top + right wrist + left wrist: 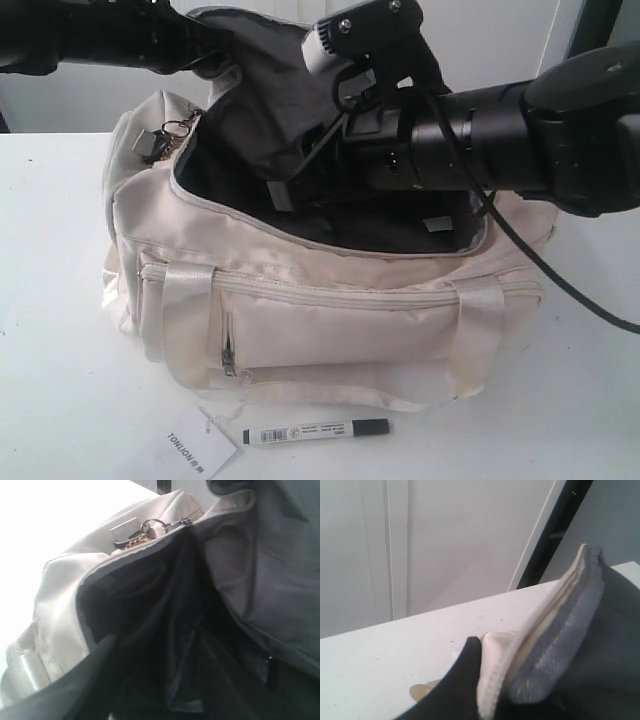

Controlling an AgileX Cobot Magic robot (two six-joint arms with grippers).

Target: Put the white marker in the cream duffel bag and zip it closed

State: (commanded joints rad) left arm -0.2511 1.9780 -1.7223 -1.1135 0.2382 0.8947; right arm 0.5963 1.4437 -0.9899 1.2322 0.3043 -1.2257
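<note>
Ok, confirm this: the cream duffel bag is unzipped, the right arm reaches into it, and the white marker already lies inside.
Not inside: the exterior view shows the white marker on the table in front of the cream duffel bag. The rest holds.

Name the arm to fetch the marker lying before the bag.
Right: the right gripper hangs open and empty in the cream duffel bag; the left gripper pinches its flap up.
</note>
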